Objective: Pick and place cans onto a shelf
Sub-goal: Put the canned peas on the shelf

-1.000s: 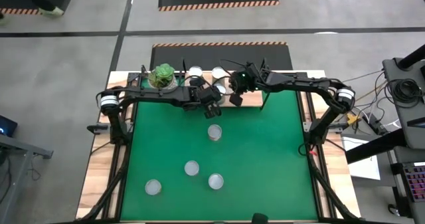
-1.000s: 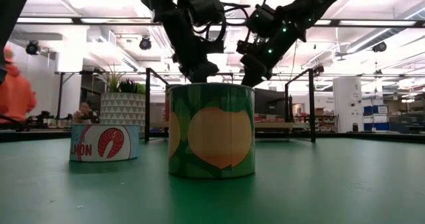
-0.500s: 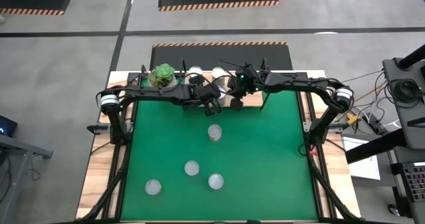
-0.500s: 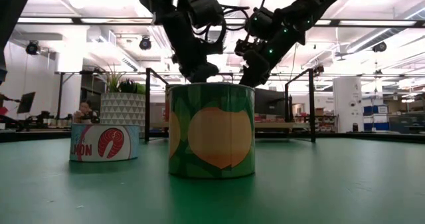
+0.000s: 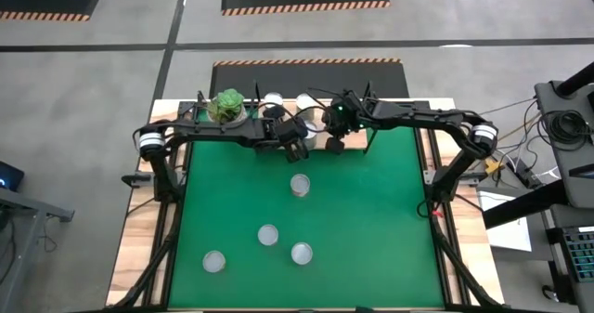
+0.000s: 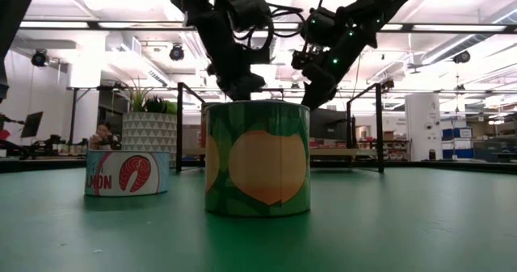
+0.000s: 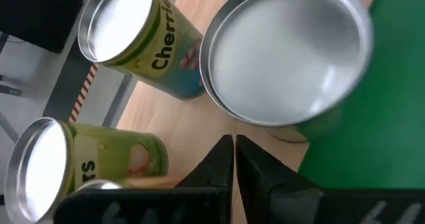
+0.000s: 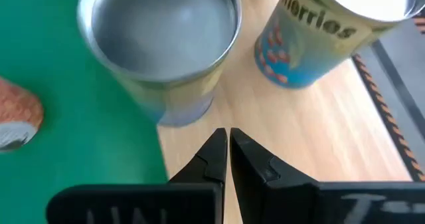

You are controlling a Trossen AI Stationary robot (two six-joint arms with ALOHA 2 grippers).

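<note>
Green matting covers your worktop (image 5: 371, 220), and four cans (image 5: 268, 235) stand loose on it, waiting well apart from the shelf. At the far edge, going left to right, your left hand (image 5: 299, 147) hovers well right of the potted plant (image 5: 228, 106), its fingers pressed together and holding nothing; its own camera looks down on the cherries can (image 7: 136, 38) already on the wooden shelf (image 7: 166, 114). Your right hand (image 5: 332, 145) hangs beside it over the shelf's front edge, also pinched shut and empty. Both sit high, probably to stay above the can tops. The nearest loose can (image 5: 299, 185) stands just in front of them.
</note>
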